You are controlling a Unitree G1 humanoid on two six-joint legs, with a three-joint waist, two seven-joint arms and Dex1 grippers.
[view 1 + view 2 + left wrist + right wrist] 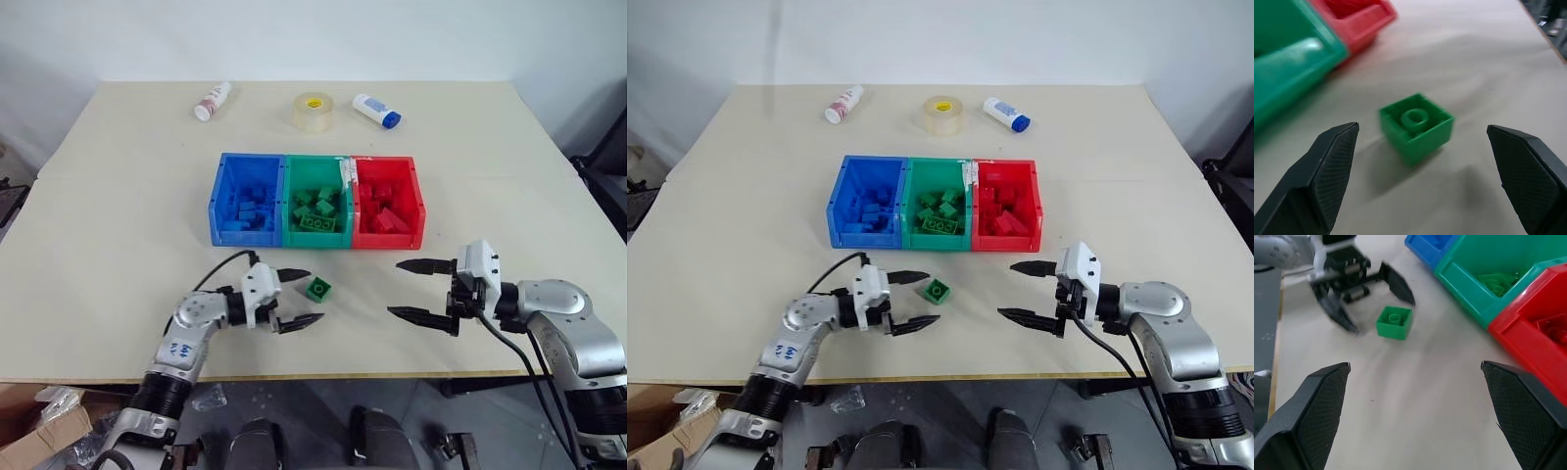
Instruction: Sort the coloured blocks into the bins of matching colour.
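One small green block (318, 289) lies upside down on the table just in front of the green bin (316, 200). My left gripper (301, 298) is open, and its fingertips reach either side of the block's left edge without touching it. In the left wrist view the block (1417, 127) sits ahead between the spread fingers (1327, 169). My right gripper (419, 290) hangs open and empty to the right, in front of the red bin (388, 203). The blue bin (247, 198), green bin and red bin each hold several blocks of their own colour.
At the table's far side lie a white bottle with a red label (212, 101), a roll of clear tape (313, 111) and a white bottle with a blue cap (376, 110). The table's front edge (323, 376) runs just below both grippers.
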